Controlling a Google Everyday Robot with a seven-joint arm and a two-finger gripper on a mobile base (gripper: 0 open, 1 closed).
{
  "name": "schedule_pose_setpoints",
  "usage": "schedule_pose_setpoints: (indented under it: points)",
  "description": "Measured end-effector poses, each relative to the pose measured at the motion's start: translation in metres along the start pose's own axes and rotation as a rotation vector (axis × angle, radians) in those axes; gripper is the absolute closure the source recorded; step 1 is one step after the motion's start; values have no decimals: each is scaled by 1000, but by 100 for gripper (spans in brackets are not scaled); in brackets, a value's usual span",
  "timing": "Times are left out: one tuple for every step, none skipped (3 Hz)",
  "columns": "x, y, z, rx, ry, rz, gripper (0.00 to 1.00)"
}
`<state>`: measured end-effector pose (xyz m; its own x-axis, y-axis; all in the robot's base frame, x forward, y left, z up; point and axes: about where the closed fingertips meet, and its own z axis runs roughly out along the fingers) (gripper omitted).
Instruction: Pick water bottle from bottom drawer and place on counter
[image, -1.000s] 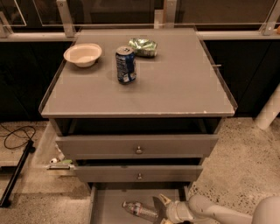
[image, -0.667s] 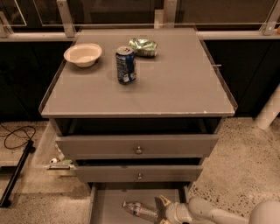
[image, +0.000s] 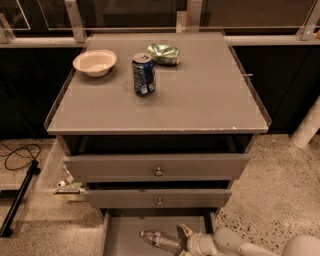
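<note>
The water bottle (image: 159, 240) lies on its side on the floor of the pulled-out bottom drawer (image: 122, 235), cap toward the left. My gripper (image: 180, 242) reaches in from the lower right and sits low in the drawer at the bottle's right end. It is open, with one finger (image: 184, 231) behind the bottle and the other at the frame's bottom edge. The bottle rests on the drawer floor. The counter (image: 200, 95) is the grey top of the cabinet above.
On the counter stand a blue soda can (image: 144, 74), a white bowl (image: 95, 62) and a crumpled green bag (image: 163, 53). The two upper drawers (image: 159, 170) are slightly ajar and overhang the bottom drawer. A black cable (image: 17, 155) lies on the floor at the left.
My gripper has moved slightly lower. The bottle and the things on the counter have not moved.
</note>
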<state>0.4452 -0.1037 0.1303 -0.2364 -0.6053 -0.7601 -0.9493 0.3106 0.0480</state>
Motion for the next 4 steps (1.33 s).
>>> schedule_pose_setpoints:
  points:
    - [0,0,0,0,0,0,22]
    - [0,0,0,0,0,0,46]
    - [0,0,0,0,0,0,69]
    - [0,0,0,0,0,0,92]
